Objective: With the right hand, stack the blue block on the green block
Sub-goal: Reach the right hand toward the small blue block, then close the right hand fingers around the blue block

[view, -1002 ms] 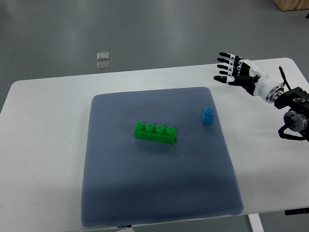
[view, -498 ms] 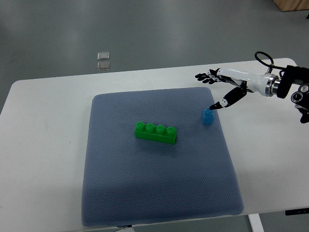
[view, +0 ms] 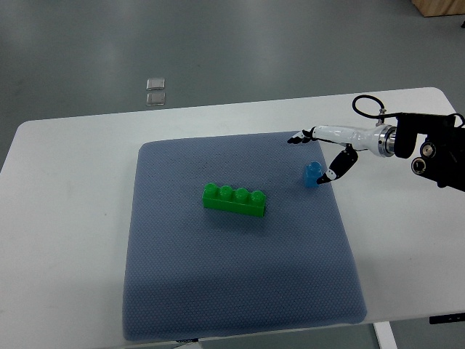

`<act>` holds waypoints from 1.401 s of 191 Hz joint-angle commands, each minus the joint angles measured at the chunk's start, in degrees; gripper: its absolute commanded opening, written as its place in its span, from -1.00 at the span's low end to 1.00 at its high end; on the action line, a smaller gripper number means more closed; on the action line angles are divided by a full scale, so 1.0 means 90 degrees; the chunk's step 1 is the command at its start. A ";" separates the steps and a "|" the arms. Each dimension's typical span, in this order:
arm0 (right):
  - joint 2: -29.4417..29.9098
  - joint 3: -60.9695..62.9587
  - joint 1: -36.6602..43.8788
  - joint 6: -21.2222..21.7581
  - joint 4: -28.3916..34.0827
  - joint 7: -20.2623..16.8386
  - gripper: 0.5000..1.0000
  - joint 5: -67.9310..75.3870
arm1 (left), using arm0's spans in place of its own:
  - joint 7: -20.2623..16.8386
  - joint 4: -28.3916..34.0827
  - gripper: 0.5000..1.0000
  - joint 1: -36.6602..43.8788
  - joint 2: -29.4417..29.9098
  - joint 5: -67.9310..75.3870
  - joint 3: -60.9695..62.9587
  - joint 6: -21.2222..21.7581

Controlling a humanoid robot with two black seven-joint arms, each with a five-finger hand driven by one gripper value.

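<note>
A small blue block (view: 312,175) stands upright on the right part of the blue-grey mat (view: 232,283). The long green block (view: 234,200) with a row of studs lies near the mat's middle, well left of the blue one. My right hand (view: 314,156) reaches in from the right edge, turned on its side over the blue block. Its fingers (view: 298,137) stretch past the far side of the block and its thumb (view: 338,166) hangs down at the block's right side, close to it. The hand is spread and holds nothing.
The mat covers the middle of a white table (view: 65,218). Two small clear square pieces (view: 155,91) lie on the grey floor beyond the table's far edge. A black cable loops above my right forearm (view: 421,145).
My right hand has come down and left from the table's far right corner, turning onto its side, until it brackets the blue block. Neither block has moved.
</note>
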 commanded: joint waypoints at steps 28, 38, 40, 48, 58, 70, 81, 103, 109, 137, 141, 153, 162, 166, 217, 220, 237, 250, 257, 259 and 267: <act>0.0012 -0.0113 0.0004 -0.0029 -0.0039 -0.0071 0.57 -0.0032 | 0.0000 0.0008 1.00 0.0001 0.0000 0.0000 0.0000 0.0000; 0.0012 -0.0113 0.0004 -0.0048 -0.0058 -0.0071 0.56 -0.0091 | 0.0000 -0.0001 1.00 0.0001 0.0000 0.0000 0.0000 0.0000; 0.0012 -0.0113 -0.0006 -0.0048 -0.0068 -0.0080 0.56 -0.0101 | 0.0000 0.0008 1.00 0.0001 0.0000 0.0000 0.0000 0.0000; 0.0012 -0.0113 -0.0006 -0.0048 -0.0097 -0.0100 0.51 -0.0140 | 0.0000 -0.0001 1.00 0.0001 0.0000 0.0000 0.0010 0.0000; 0.0012 -0.0113 -0.0006 -0.0048 -0.0127 -0.0178 0.50 -0.0150 | 0.0000 -0.0001 1.00 0.0001 0.0000 0.0000 0.0000 0.0000; 0.0022 -0.0123 -0.0016 -0.0087 -0.0195 -0.0227 0.47 -0.0150 | 0.0000 -0.0001 1.00 0.0001 0.0000 0.0000 0.0000 0.0000; 0.0061 -0.0123 -0.0016 -0.0107 -0.0224 -0.0227 0.43 -0.0159 | 0.0000 -0.0001 1.00 0.0001 0.0000 0.0000 0.0000 0.0000; 0.0110 -0.0201 -0.0016 -0.0117 -0.0303 -0.0256 0.33 -0.0218 | 0.0000 -0.0001 1.00 0.0001 0.0000 0.0000 0.0000 0.0000; 0.0130 -0.0240 -0.0016 -0.0117 -0.0322 -0.0256 0.33 -0.0218 | 0.0000 0.0008 1.00 0.0001 0.0000 0.0000 0.0000 0.0000; 0.0149 -0.0289 -0.0035 -0.0175 -0.0361 -0.0256 0.32 -0.0228 | 0.0000 -0.0001 1.00 0.0001 0.0000 0.0000 0.0000 0.0000; 0.0149 -0.0289 -0.0045 -0.0175 -0.0351 -0.0256 0.32 -0.0228 | 0.0000 -0.0001 1.00 0.0001 0.0000 0.0000 0.0000 0.0000; 0.0169 -0.0289 -0.0055 -0.0175 -0.0361 -0.0256 0.31 -0.0228 | 0.0000 -0.0001 1.00 0.0001 0.0000 0.0000 0.0000 0.0000; 0.0208 -0.0299 -0.0055 -0.0185 -0.0361 -0.0256 0.29 -0.0228 | 0.0000 -0.0001 1.00 0.0001 0.0000 0.0000 0.0000 0.0000; 0.0208 -0.0299 -0.0055 -0.0185 -0.0361 -0.0256 0.29 -0.0228 | 0.0000 -0.0001 1.00 0.0001 0.0000 0.0000 0.0000 0.0000; 0.0325 -0.0309 -0.0055 -0.0205 -0.0410 -0.0266 0.18 -0.0237 | 0.0000 -0.0001 1.00 0.0001 0.0000 0.0000 0.0000 0.0000; 0.0325 -0.0309 -0.0055 -0.0205 -0.0410 -0.0266 0.17 -0.0237 | 0.0000 -0.0001 1.00 0.0001 0.0000 0.0000 0.0000 0.0000; 0.0335 -0.0309 -0.0055 -0.0205 -0.0439 -0.0334 0.12 -0.0237 | 0.0000 -0.0001 1.00 0.0001 0.0000 0.0000 0.0000 0.0000; 0.0325 -0.0328 -0.0045 -0.0205 -0.0439 -0.0334 0.09 -0.0237 | 0.0000 -0.0001 1.00 0.0001 0.0000 0.0000 0.0000 0.0000; 0.0335 -0.0328 -0.0045 -0.0205 -0.0439 -0.0334 0.08 -0.0237 | 0.0000 0.0008 1.00 0.0001 0.0000 0.0000 0.0000 0.0000; 0.0335 -0.0328 -0.0045 -0.0205 -0.0439 -0.0334 0.08 -0.0237 | 0.0000 -0.0001 1.00 0.0001 0.0000 0.0000 0.0000 0.0000; 0.0335 -0.0328 -0.0045 -0.0205 -0.0439 -0.0344 0.07 -0.0237 | 0.0000 0.0008 1.00 0.0001 0.0000 0.0000 0.0000 0.0000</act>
